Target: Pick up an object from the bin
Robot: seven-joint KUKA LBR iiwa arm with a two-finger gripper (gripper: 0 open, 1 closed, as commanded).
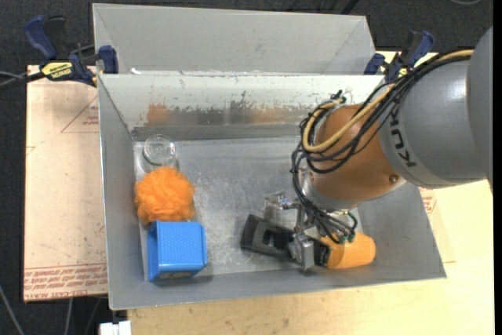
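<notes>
My gripper (303, 245) is low in the bin's front right part, partly under the arm's wrist. It stands between a black blocky thing (261, 235) on its left and an orange rounded thing (354, 251) on its right, close against both. I cannot make out whether it holds either of them.
Along the bin's left side lie a clear glass cup (159, 151) at the back, an orange fluffy ball (164, 196) in front of it, and a blue box (176, 249) at the front left corner. The arm with its cables covers the bin's right half.
</notes>
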